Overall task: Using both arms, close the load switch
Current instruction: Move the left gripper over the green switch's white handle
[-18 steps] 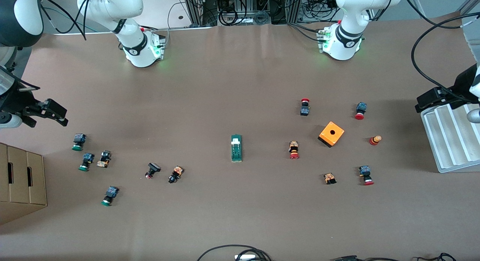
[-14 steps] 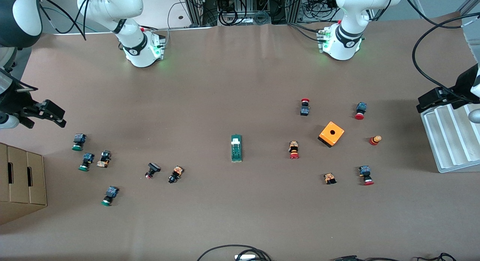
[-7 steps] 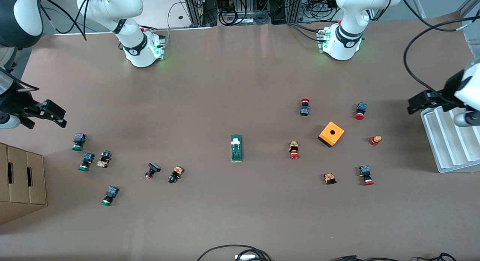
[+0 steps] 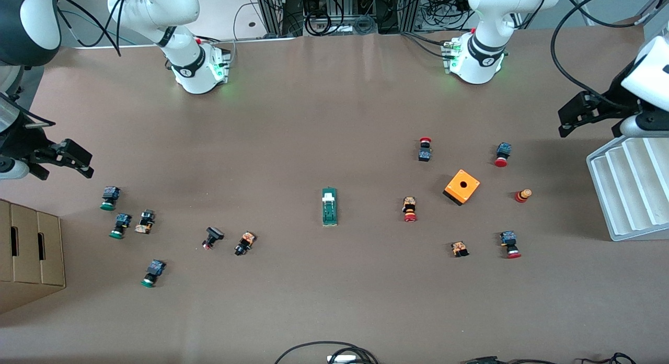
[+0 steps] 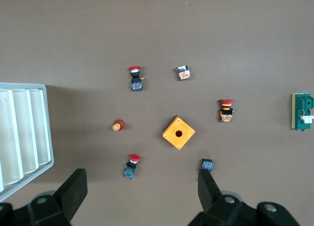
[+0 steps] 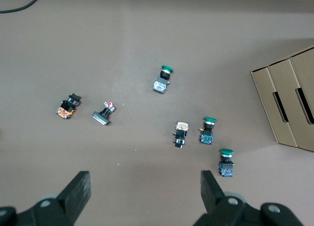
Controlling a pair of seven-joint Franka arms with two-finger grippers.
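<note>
The load switch (image 4: 329, 207), a narrow dark-green block with a white lever, lies flat near the middle of the table. It also shows at the edge of the left wrist view (image 5: 302, 111). My left gripper (image 4: 569, 117) is open and empty, up in the air at the left arm's end of the table, over the table beside the white tray; in its wrist view (image 5: 142, 186) the fingers stand wide apart. My right gripper (image 4: 78, 162) is open and empty (image 6: 144, 186), over the right arm's end of the table, well away from the switch.
An orange cube box (image 4: 462, 186) and several red-capped push buttons lie between the switch and the white ribbed tray (image 4: 632, 191). Several green-capped buttons (image 4: 110, 197) and small parts lie toward the right arm's end, by a cardboard box (image 4: 26, 249).
My left gripper has moved off the white tray's corner, toward the robots' bases and a little toward the table's middle. The right gripper has barely moved. The load switch has not moved.
</note>
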